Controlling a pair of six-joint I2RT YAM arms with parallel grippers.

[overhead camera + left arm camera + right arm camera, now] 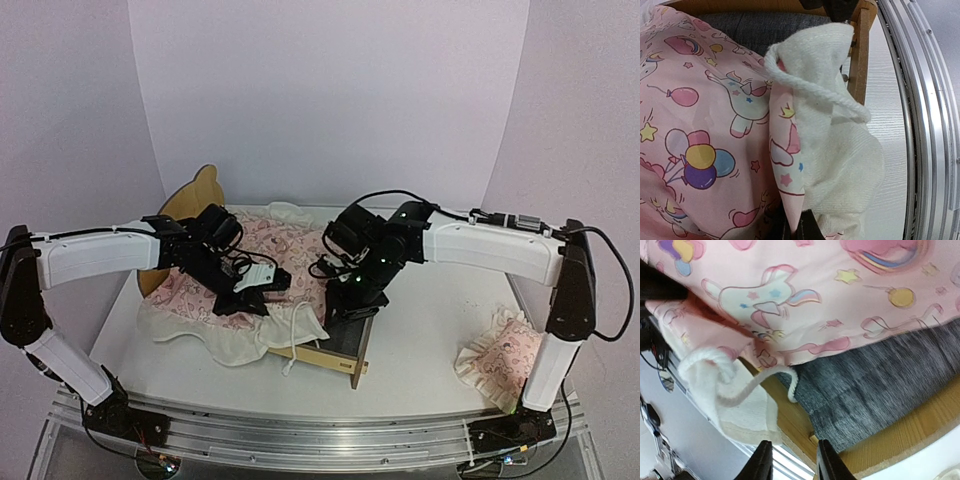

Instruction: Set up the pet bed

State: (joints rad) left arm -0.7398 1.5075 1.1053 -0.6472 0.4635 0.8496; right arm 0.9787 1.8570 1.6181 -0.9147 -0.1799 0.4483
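Now | pet bed (330, 358): plywood, grey woven base | cover (285, 240): pink, ruffled

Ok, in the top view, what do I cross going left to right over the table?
Pet bed headboard → left gripper, pinching the pink cover → right gripper → ruffled pink pillow.

We see bright, even light, faint shadows on the counter (430, 330), right wrist view slightly soft, metal rail (925, 125) bowed at the left wrist view's edge.
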